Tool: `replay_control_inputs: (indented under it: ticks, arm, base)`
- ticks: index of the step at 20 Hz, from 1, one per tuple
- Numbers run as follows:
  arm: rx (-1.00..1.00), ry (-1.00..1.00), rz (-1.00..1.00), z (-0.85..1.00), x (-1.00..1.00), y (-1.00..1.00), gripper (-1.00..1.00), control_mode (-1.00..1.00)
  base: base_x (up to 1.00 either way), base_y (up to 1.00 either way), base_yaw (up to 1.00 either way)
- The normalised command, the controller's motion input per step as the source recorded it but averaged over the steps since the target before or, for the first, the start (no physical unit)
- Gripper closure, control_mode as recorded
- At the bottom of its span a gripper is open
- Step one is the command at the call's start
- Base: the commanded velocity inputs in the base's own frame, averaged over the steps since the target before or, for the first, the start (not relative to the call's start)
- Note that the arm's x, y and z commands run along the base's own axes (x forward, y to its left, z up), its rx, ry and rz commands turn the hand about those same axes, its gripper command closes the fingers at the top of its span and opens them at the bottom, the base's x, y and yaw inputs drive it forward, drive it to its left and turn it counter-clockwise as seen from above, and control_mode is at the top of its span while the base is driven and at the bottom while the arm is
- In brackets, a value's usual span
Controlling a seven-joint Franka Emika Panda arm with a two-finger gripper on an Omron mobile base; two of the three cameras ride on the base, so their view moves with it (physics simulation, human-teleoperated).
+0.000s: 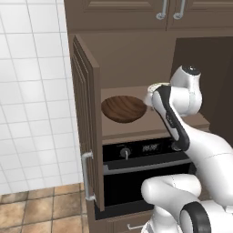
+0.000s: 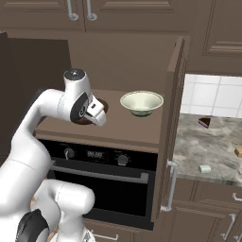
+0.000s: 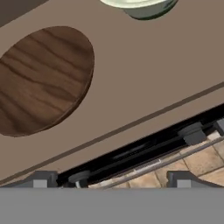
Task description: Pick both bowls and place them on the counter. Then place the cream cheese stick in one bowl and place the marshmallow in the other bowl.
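Observation:
The dark wooden bowl (image 1: 124, 108) (image 3: 43, 81) sits on the brown cabinet shelf (image 3: 144, 78). The pale cream bowl (image 2: 142, 102) (image 3: 140, 5) stands to its right on the same shelf. My gripper (image 3: 111, 181) (image 2: 100, 120) hovers over the shelf's front part, just right of the wooden bowl, open with nothing between its fingers. On the marbled counter (image 2: 212, 146) at the right lie the tan cream cheese stick (image 2: 238, 151) and the small white marshmallow (image 2: 204, 168). My arm hides part of the wooden bowl in the right base view.
The cabinet doors stand open on both sides of the shelf (image 1: 86, 123) (image 2: 172, 118). An oven (image 2: 101, 175) with a bar handle sits directly under the shelf. A dark cake slice (image 2: 204, 122) lies at the back of the counter.

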Motion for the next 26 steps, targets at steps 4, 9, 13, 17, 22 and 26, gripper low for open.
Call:
replay_control_inputs:
  ticks: [4,9,13,17,22,26]
  arm:
    - [0.09,-0.07,-0.09,-0.12,0.20,0.26,-1.00,-1.00]
    - [0.04,0.00,-0.10,-0.10,0.10,0.18,-1.00,-1.00]
    - [0.02,0.00,-0.04,0.00,0.03,0.01,-1.00,-1.00]
    - [0.02,0.00,-0.02,-0.02,0.05,0.00,-1.00,-1.00]
    - [0.02,0.00,0.00,-0.13,0.10,0.00,-1.00,-1.00]
    - [0.04,0.00,0.00,-0.19,0.17,0.00,-1.00,-1.00]
  base:
    - [0.00,0.00,0.00]
    - [0.00,0.00,0.00]
    - [0.00,0.00,0.00]
    - [0.00,0.00,0.00]
    - [0.00,0.00,0.00]
    - [0.00,0.00,0.00]
